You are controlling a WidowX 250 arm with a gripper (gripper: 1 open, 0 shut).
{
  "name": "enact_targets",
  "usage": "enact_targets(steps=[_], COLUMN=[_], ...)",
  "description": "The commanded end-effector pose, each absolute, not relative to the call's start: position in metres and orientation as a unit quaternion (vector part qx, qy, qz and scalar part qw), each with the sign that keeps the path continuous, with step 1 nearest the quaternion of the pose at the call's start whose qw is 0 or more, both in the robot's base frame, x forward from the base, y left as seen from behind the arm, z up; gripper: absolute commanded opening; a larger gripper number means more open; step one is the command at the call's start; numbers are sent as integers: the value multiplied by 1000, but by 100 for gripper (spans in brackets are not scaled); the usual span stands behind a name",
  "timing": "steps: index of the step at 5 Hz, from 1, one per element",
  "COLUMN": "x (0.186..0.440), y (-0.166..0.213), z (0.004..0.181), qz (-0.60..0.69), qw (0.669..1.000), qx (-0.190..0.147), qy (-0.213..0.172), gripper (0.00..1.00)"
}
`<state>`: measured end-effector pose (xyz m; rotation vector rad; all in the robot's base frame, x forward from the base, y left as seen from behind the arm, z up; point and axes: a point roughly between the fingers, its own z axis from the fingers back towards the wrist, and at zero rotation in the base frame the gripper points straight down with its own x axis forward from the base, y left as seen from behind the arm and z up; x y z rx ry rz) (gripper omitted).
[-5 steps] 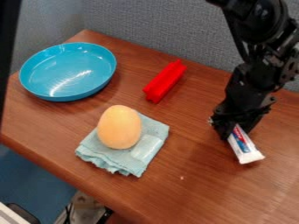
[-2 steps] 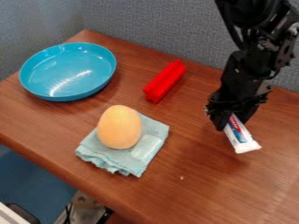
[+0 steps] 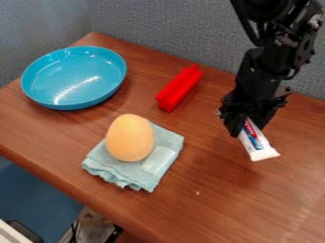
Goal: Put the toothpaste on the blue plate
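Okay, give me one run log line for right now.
claw: shut on toothpaste | toothpaste: tilted, white cap end down | blue plate: far side of folded cloth | placing: not yet done

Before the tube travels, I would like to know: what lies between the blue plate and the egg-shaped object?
Only bare brown tabletop lies between the blue plate and the egg-shaped object, as the camera view shows.

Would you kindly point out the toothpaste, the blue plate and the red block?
toothpaste (image 3: 258, 144): camera view, printed tube side
blue plate (image 3: 48, 100): camera view, near rim
red block (image 3: 180, 87): camera view, top face
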<state>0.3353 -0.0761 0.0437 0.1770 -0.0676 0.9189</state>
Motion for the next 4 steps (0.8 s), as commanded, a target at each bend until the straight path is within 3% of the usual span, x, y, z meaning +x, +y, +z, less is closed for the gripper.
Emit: enact_targets(steps=[1,3,4], x=[346,346,353], y=[-69,-45,-7], z=[84,109,126], qz=[456,468,506], qw=[886,880,859], qx=[47,39,30], qy=[-69,-68,-64], gripper=[0,0,0])
